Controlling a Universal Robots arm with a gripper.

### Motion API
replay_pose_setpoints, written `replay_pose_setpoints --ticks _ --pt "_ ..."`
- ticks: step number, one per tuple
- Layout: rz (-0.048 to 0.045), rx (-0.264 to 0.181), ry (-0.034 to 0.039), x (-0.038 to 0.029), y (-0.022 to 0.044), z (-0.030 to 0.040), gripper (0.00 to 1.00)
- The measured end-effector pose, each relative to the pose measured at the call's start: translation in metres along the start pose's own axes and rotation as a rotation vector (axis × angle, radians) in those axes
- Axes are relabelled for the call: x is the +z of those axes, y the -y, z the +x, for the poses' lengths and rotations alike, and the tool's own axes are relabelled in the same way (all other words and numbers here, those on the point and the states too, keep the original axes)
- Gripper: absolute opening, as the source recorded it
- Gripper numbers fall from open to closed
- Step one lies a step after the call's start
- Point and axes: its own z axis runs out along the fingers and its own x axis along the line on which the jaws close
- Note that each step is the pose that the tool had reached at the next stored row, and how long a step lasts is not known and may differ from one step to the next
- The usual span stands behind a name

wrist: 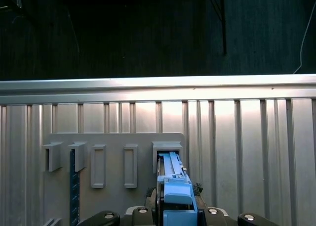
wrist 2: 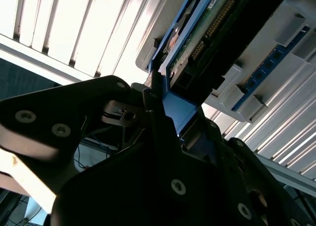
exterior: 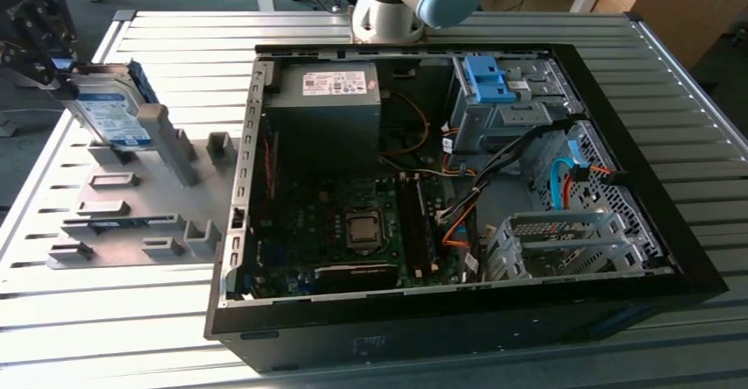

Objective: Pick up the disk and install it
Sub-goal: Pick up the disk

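Observation:
The disk [exterior: 114, 116], silver-grey with a white-and-blue label and a blue frame, stands tilted on edge over the grey fixture plate [exterior: 131, 203] at the exterior view's left. My gripper [exterior: 73, 81] comes in from the upper left and is shut on the disk's upper end. In the second wrist view the dark fingers [wrist 2: 163, 137] clamp the blue frame, and the disk's [wrist 2: 207, 35] circuit-board side faces the camera. The first wrist view shows the blue frame of the disk [wrist: 173, 184] running out from my gripper [wrist: 175, 212] toward a holder on the plate [wrist: 113, 199]. Whether the disk's lower end touches a holder is unclear.
An open computer case [exterior: 654, 231] lies on the slatted metal table [exterior: 175, 47], at the exterior view's right. Inside are a dark power supply [exterior: 333, 109], a blue bracket [exterior: 485, 78] in the drive bay, loose cables and a metal drive cage [exterior: 567, 244]. Several raised holders [exterior: 111, 179] stand on the plate.

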Motion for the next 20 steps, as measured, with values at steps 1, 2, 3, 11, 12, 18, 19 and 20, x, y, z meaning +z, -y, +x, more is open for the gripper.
replay_pose_setpoints --ticks 1,2,3,11,12,18,19,20 --pt "-0.0002 0.000 -0.0001 -0.0004 0.0000 0.0000 0.37" --pt "-0.0005 0.000 -0.0002 -0.0009 -0.0001 0.0000 0.37" --pt "-0.0004 0.000 -0.0002 -0.0015 0.0000 0.0000 0.37" --pt "0.0000 0.000 0.0000 -0.0069 -0.0001 -0.0001 0.37" --pt "-0.0001 0.000 0.0000 -0.0074 -0.0001 -0.0002 0.37" --pt "0.0000 0.000 0.0000 -0.0092 -0.0001 -0.0002 0.37" --pt "-0.0003 0.000 -0.0001 -0.0096 -0.0001 -0.0002 0.37" --pt "-0.0004 0.000 -0.0002 -0.0102 -0.0001 -0.0002 0.37"
